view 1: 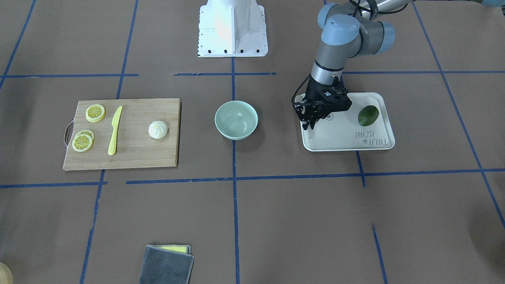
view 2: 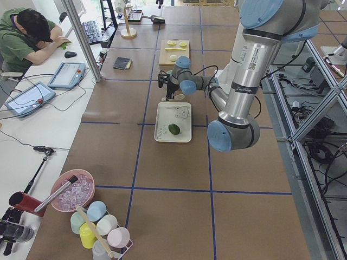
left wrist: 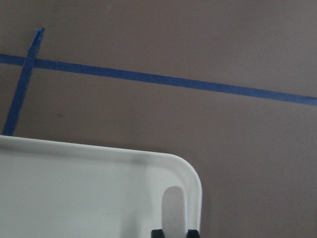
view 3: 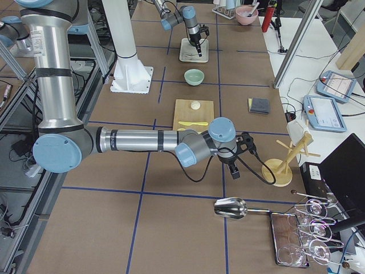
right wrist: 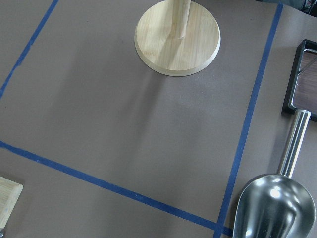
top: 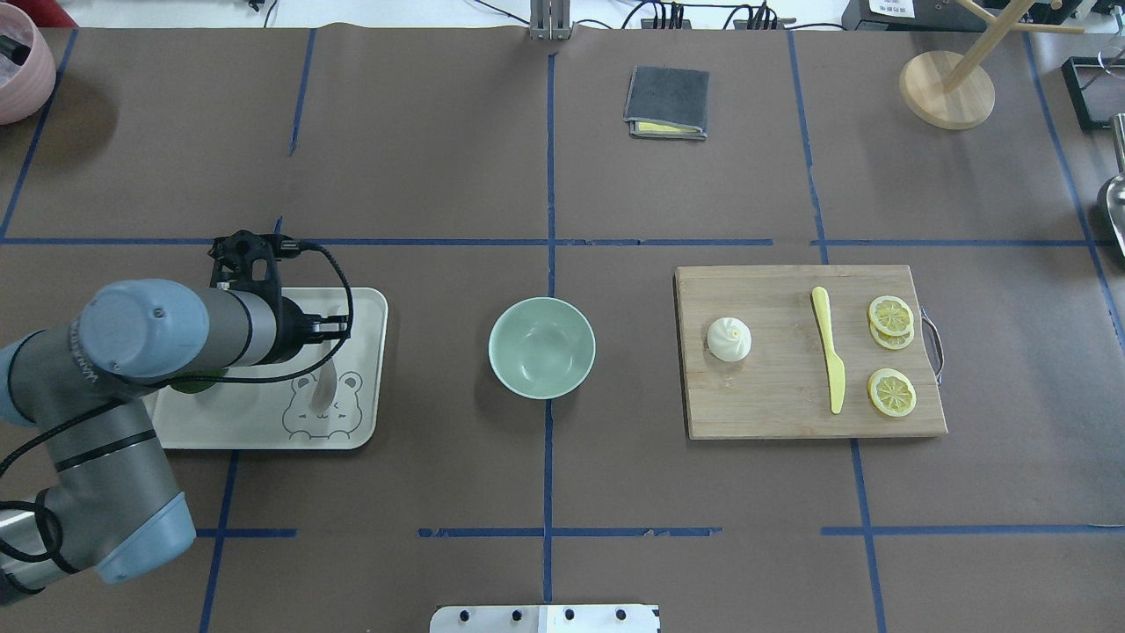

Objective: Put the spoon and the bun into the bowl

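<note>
One gripper appears. Nearest, at bottom centre-left, lies a folded grey cloth [view 1: 167, 264]. Across mid-frame we see the bun [view 1: 158, 129] on a wooden board [view 1: 150, 157] at left, the bowl [view 1: 236, 119] at centre, and at right the left gripper [view 1: 309, 125] clamped on the spoon [left wrist: 174, 208] over the tray [view 1: 347, 149]. For the right gripper [view 3: 235, 171], seen only from the side, we cannot tell whether its fingers are apart or together.

You see a glossy bowl [view 1: 236, 119], matt wooden cutting board [view 1: 134, 154], smooth plastic tray [view 1: 343, 138], and brown paper table covering [view 1: 276, 221].
</note>
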{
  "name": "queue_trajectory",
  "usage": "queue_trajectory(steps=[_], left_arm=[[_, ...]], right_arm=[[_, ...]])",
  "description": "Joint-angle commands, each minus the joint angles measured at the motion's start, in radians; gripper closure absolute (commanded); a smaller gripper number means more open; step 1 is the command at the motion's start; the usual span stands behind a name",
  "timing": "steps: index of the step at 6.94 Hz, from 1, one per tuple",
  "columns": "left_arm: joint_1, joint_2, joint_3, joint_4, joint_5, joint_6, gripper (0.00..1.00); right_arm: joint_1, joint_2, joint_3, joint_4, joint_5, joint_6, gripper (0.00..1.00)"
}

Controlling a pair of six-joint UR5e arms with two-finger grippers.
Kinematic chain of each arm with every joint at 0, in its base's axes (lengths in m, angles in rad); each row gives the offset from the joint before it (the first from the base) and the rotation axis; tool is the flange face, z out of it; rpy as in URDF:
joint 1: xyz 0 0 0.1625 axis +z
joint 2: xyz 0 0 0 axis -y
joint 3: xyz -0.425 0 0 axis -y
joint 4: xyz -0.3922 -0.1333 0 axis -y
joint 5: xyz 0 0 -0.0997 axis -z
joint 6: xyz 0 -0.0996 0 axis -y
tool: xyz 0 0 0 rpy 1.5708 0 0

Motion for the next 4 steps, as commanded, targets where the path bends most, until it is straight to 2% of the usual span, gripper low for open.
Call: queue_trajectory(steps=[1,2,4], left_arm=[[0.012,-0.286,0.106,0.258,0.002,-0.209,1.0],[0.02,-0.362,0.185,0.263,0.004,-0.269,1.0],[0.064,-0.389,0.223,0.259,0.051,-0.287,1.0]], right_arm=[[0.0,0.0,0.0,0.0,0.001,0.001,0.0],[0.0,0.0,0.0,0.0,0.001,0.001,0.0],[0.0,0.0,0.002,0.0,0.004,0.003,0.0]])
